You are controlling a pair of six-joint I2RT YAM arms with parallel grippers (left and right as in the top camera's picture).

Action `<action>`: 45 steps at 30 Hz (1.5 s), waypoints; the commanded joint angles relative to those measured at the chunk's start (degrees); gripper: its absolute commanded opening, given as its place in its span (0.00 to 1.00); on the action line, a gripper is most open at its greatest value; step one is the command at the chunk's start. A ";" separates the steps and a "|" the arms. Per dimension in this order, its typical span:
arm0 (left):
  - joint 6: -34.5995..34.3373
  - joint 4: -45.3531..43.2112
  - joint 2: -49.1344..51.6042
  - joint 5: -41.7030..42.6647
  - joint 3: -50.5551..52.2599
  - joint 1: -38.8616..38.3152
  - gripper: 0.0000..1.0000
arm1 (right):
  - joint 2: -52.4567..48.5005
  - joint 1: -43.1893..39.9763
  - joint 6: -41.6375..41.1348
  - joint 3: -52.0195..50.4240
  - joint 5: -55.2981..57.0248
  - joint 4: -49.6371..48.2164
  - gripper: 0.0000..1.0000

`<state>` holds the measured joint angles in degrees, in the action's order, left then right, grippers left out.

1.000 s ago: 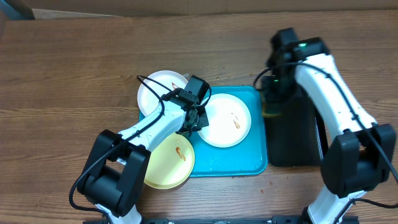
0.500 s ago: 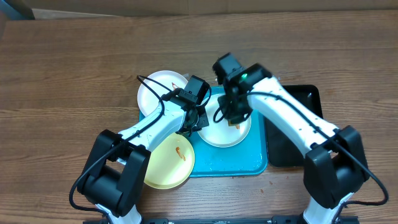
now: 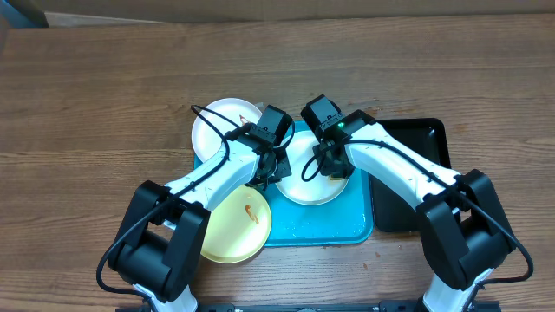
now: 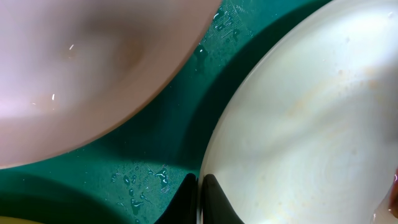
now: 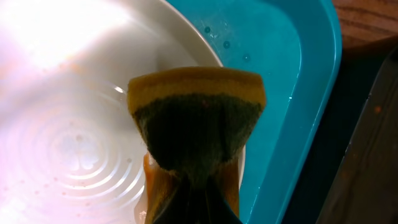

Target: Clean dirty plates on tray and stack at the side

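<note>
We judge the round white plate (image 3: 310,189) stiff, wet and slippery; left jaws pinch its rim mid-frame, right jaws clamp the soft yellow-green sponge (image 5: 196,118).

Wooden table (image 3: 87,104) under turquoise tray (image 3: 321,224), black tray (image 3: 429,139)

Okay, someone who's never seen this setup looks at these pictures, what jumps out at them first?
Both arms meet over the white plate in the turquoise tray: the right fingers pinch a yellow-and-green sponge over it, while the left fingers clamp its rim. A pale yellow plate with an orange smear sits at the tray's near left corner.
</note>
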<state>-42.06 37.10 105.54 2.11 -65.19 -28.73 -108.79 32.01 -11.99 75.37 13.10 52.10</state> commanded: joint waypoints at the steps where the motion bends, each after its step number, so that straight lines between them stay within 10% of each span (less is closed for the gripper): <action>1: -0.37 0.37 -0.52 -1.01 -0.15 0.55 0.04 | 1.31 -0.59 -2.56 -1.60 1.40 -0.96 0.04; 36: 0.11 0.11 -0.52 -0.61 -0.15 0.55 0.04 | 1.31 -5.79 0.20 -3.45 -37.57 -9.11 0.04; 45: 0.31 0.13 -0.52 -0.63 -0.15 0.55 0.05 | 1.55 -14.10 5.18 8.39 -42.49 5.25 0.04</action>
<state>-42.04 37.23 105.54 2.11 -65.19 -28.73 -108.66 21.69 -11.05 77.91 -26.46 53.15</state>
